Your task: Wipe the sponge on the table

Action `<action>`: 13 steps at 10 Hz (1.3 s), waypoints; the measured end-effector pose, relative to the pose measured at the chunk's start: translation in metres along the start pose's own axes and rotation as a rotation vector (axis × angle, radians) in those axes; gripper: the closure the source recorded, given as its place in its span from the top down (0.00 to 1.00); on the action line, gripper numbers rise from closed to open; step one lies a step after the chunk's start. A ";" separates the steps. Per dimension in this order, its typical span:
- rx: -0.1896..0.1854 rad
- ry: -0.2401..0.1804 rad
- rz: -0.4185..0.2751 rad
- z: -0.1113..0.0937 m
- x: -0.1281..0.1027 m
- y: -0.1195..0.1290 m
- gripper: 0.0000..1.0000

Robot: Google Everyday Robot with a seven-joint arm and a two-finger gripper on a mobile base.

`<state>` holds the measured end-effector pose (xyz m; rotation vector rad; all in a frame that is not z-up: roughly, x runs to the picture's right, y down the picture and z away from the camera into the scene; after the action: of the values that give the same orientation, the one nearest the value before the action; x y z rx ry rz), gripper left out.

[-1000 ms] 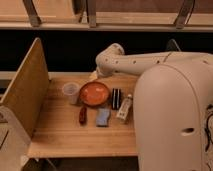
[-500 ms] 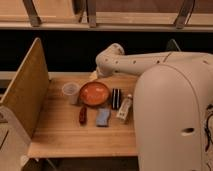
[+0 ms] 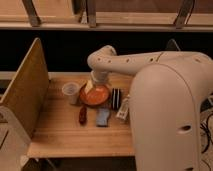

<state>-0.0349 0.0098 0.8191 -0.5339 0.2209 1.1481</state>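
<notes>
An upright wooden side board point(image 3: 25, 92) stands along the left edge of the table point(image 3: 60, 132), a light tabletop with plank grain. Near the back, just right of the board's far end, a pale translucent cup point(image 3: 70, 92) stands upright. In front of the cup and slightly to its right, a dark red oblong object point(image 3: 82, 114) lies flat on the wood, its long side running front to back.

Next comes the orange bowl point(image 3: 96, 95), just beside the cup. The gripper point(image 3: 91, 86) hangs pointing down over the bowl's back left rim, at the end of the white robot arm point(image 3: 125, 62), which bends downward at an elbow above the rear of the table. Its fingers are spread apart and hold nothing.

The sponge point(image 3: 103, 116), a pale blue-grey block, lies flat on the table just in front of the bowl and just right of the dark red object, apart from the gripper.

To the right of the bowl lies a black rectangular object point(image 3: 116, 97), and beside it a slim white object point(image 3: 123, 107), partly hidden by the arm's large white body point(image 3: 170, 120), which fills the right side of the view.
</notes>
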 end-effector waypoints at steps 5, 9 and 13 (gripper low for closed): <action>0.001 0.015 0.008 0.000 0.004 -0.001 0.80; -0.028 0.010 0.104 0.005 0.008 -0.010 0.80; -0.034 0.060 0.168 0.008 0.057 -0.020 0.80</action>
<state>0.0052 0.0541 0.8070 -0.5885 0.3026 1.3018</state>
